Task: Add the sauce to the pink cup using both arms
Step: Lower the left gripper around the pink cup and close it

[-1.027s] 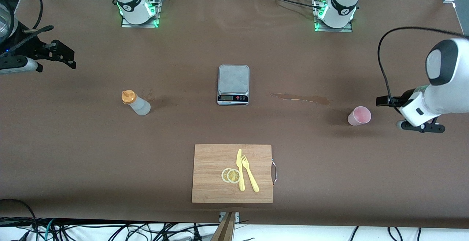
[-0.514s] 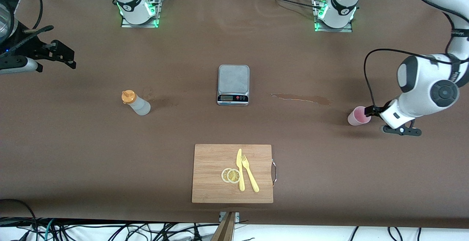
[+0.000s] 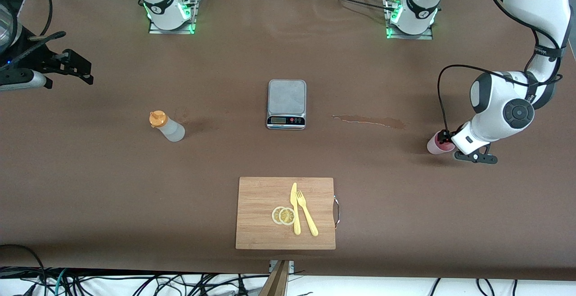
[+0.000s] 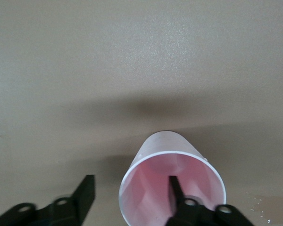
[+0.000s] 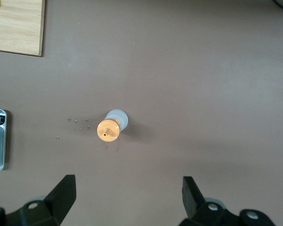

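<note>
Your right gripper (image 5: 127, 197) hangs high over the tabletop (image 3: 225, 152) at the right arm's end, fingers spread wide and empty, exactly where it was a second ago; that arm waits. Below it, a little ahead of its fingertips, the sauce (image 5: 111, 126) stands upright and untouched, orange cap pointing up at the wrist camera. The scale (image 3: 286, 104) and the cutting board (image 3: 285, 213) sit midway along the tabletop, well clear of both grippers. Now the action: your left arm has swept in from the left arm's end and come down low, and the left gripper (image 4: 132, 197) is at the pink cup (image 4: 172, 183). It is open, straddling the near wall, one finger (image 4: 175, 188) dipped inside the rim and the other outside, not yet closed. The cup stands upright and looks empty. That puts you right at the grasp: close now and the rim pinch should hold, though a thin wall like this may flex or tip.
</note>
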Tool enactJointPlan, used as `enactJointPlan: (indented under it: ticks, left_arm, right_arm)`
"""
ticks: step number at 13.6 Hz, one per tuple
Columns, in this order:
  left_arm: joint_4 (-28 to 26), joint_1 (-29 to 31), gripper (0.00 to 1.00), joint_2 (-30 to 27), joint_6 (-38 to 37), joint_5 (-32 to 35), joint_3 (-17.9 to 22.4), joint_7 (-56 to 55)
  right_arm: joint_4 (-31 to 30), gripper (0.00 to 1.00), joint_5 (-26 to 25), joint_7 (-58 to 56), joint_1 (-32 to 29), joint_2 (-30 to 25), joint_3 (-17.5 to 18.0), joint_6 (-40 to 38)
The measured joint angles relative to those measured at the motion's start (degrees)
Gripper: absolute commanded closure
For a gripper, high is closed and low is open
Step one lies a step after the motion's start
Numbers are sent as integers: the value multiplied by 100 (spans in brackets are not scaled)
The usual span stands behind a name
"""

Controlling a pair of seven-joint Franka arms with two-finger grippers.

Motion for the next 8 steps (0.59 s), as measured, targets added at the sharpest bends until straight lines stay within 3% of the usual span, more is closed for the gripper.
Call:
enactJointPlan:
  ticks: [8]
  left_arm:
    - [94,-10,100,-71,-2,3,-63,4]
  right_arm:
    - [0,0,0,2,-1,0,-2,5]
